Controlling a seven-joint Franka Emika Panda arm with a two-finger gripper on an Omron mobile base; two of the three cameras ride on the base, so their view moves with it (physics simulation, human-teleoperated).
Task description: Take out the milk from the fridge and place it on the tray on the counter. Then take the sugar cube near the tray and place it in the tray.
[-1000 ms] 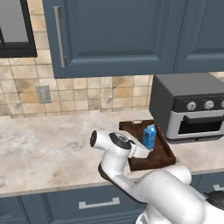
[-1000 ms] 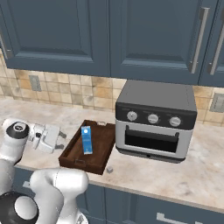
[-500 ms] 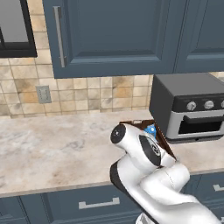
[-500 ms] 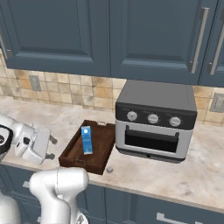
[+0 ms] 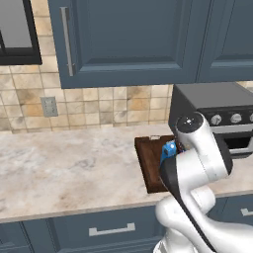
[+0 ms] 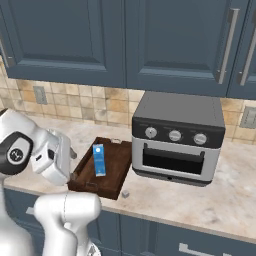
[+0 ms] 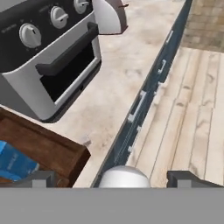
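The blue milk (image 6: 99,160) carton stands upright in the dark brown tray (image 6: 111,186) on the beige counter (image 6: 210,200). In the left base view my arm covers much of the tray (image 5: 148,168) and the milk (image 5: 168,149). The tiny whitish sugar cube (image 6: 125,193) lies on the counter just off the tray's front right corner, and the hand view shows the sugar cube (image 7: 86,141) beside the tray (image 7: 48,148). My gripper (image 7: 113,180) is open and holds nothing, hovering over the counter's front edge near that corner. The fridge is out of view.
A grey toaster oven (image 6: 175,140) stands right of the tray, close to it. Dark blue wall cabinets (image 6: 125,40) hang above. Drawers with silver handles (image 7: 138,107) run below the counter edge, and wooden floor (image 7: 192,109) lies beyond it.
My arm has swung to the right, from left of the tray to in front of it. The gripper stays open. The milk and sugar cube have not moved.
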